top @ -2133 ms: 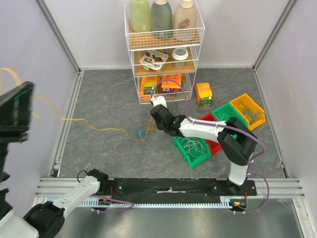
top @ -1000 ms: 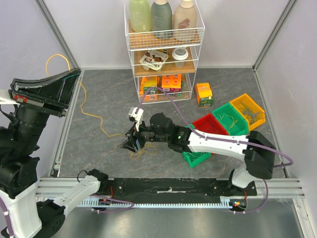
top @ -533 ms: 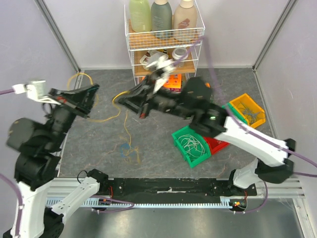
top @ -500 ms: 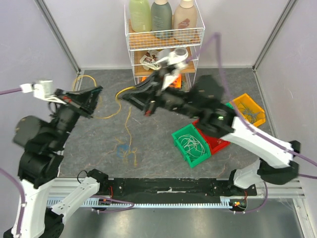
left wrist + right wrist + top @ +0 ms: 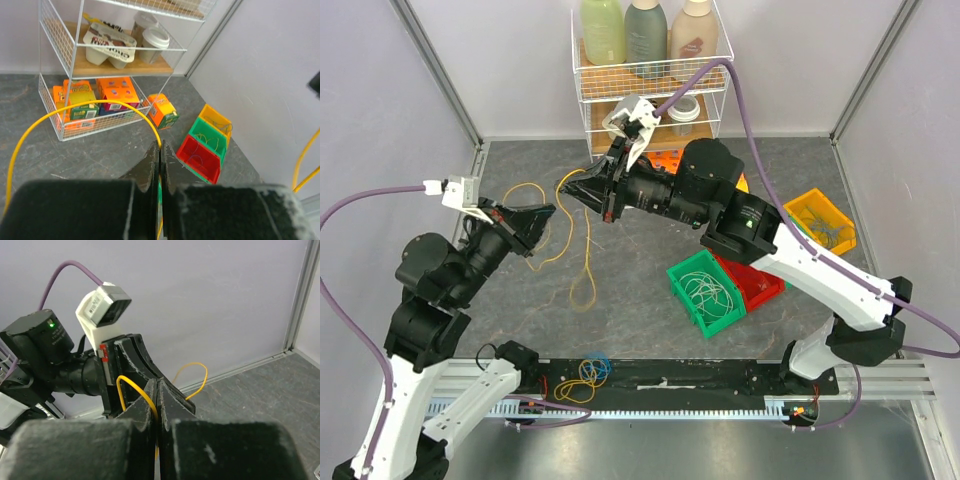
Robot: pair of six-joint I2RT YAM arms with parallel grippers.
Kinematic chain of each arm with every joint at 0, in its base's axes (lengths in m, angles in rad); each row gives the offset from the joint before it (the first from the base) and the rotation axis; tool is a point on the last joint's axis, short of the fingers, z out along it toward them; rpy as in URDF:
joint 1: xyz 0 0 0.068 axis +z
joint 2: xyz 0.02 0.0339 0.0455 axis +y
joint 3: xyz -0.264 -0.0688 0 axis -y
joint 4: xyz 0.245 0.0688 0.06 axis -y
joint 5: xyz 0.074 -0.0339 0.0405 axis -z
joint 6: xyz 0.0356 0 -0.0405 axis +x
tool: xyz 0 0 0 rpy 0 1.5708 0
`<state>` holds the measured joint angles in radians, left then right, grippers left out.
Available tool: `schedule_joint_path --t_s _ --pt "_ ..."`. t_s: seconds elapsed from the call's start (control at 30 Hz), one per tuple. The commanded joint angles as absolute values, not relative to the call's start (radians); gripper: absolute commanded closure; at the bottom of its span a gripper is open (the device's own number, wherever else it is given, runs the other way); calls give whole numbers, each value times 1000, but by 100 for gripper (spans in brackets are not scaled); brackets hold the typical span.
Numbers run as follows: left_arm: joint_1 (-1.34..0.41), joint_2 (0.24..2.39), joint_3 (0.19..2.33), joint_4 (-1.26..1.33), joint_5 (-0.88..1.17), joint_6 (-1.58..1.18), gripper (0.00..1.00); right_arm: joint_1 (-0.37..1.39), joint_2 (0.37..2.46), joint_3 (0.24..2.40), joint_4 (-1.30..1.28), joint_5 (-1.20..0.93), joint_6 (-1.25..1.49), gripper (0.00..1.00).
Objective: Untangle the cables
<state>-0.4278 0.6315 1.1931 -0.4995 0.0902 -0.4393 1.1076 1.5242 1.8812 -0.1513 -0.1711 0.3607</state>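
Note:
Both grippers are raised over the left of the floor and shut on one yellow cable (image 5: 588, 245). My left gripper (image 5: 548, 212) and right gripper (image 5: 566, 195) face each other, tips nearly meeting. The cable loops behind the left gripper and hangs in a long loop toward the floor. In the left wrist view the closed jaws (image 5: 160, 146) pinch the cable (image 5: 100, 102), which arcs off to the left. In the right wrist view the closed jaws (image 5: 158, 381) pinch a short yellow loop (image 5: 118, 390). A small blue and yellow tangle (image 5: 584, 370) lies on the near base rail.
A white wire shelf rack (image 5: 650, 90) with bottles and boxes stands at the back centre. A near green bin (image 5: 708, 292) holds thin wires; red (image 5: 752, 285), green (image 5: 786, 226) and yellow (image 5: 820, 222) bins sit at the right. An orange box (image 5: 162, 111) lies beside the rack.
The left gripper has swung right toward the right gripper, both holding the yellow cable. The blue and yellow tangle has gone from the floor to the near rail.

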Motion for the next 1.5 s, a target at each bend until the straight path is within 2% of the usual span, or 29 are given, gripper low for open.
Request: schedule_joint_path --t_s 0.0,0.2,0.3,0.37,0.4,0.47,0.57,0.63,0.7,0.73,0.8,0.87,0.93,1.13,1.27,1.37,1.47 --pt "-430 621 1149 -463 123 -462 98 1101 1499 1996 -158 -151 313 100" --pt "-431 650 1138 -514 89 -466 96 1089 1505 2010 -198 -83 292 100" --pt "-429 681 1175 -598 28 -471 63 1059 1491 1965 -236 -32 281 100" --pt "-430 684 1190 -658 -49 -468 38 1020 1462 1910 -245 -9 290 100" --pt "-428 680 1192 -679 -99 -472 22 996 1450 1878 -247 -9 302 100" --pt "-429 660 1183 -716 -197 -477 9 950 1427 1820 -250 -21 316 100" --pt "-428 628 1157 -750 -328 -509 8 898 1401 1754 -259 -12 330 100" --pt "-429 608 1138 -735 -322 -522 8 888 1391 1723 -258 -20 333 100" --pt "-428 592 1115 -677 -244 -515 20 887 1396 1704 -261 -44 342 100" --pt "-428 586 1086 -614 -173 -480 21 885 1404 1703 -262 -75 347 100" --pt "-428 581 1037 -473 65 -434 19 885 1414 1701 -265 -112 367 100" --pt "-428 601 991 -335 306 -437 12 885 1416 1695 -264 -124 397 100" --pt "-430 646 963 -232 437 -475 8 885 1419 1695 -259 -144 432 100" --pt "-433 719 934 -88 396 -421 6 885 1448 1701 -229 -242 578 100" --pt "-439 761 943 -61 455 -339 5 885 1473 1701 -180 -314 662 100" --pt "-446 793 951 -49 553 -325 13 885 1483 1695 -121 -357 721 100" --pt "-453 792 937 -25 568 -321 23 885 1493 1697 -91 -388 756 100"
